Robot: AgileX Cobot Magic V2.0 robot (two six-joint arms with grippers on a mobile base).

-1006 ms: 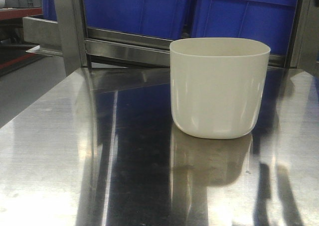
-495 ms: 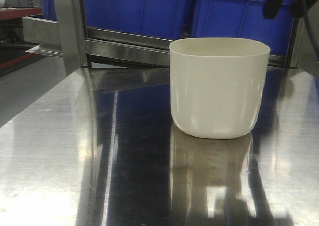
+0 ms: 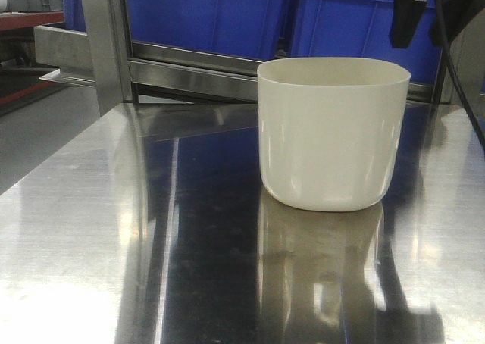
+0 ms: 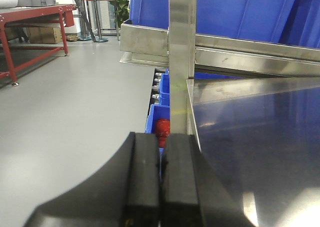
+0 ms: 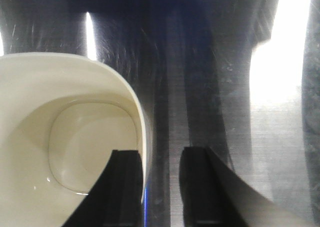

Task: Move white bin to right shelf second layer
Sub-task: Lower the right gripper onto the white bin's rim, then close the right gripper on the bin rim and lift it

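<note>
White bin (image 3: 333, 132) stands upright on the shiny steel desk (image 3: 91, 230), right of the desk's middle, its open mouth up and its reflection spread on the metal in front of it. In the left wrist view, the left gripper (image 4: 160, 147) is well apart from the bin by the desk's left edge. Its two black fingers are pressed flat together with nothing between them, and grey floor (image 4: 75, 102) lies beneath.

The right gripper (image 5: 160, 154) hangs above the bin's right rim with its jaws parted and holding nothing. Seen from the wrist, one finger (image 5: 125, 187) lies over the bin's hollow, the other over bare desk outside, and the bin wall runs between them. From the front it shows as dark parts at the top right, higher than the rim and not touching it.

Behind the bin a flat steel rail (image 3: 197, 75) runs across, joined to an upright post (image 3: 106, 41). Farthest back are blue crates (image 3: 220, 14).
</note>
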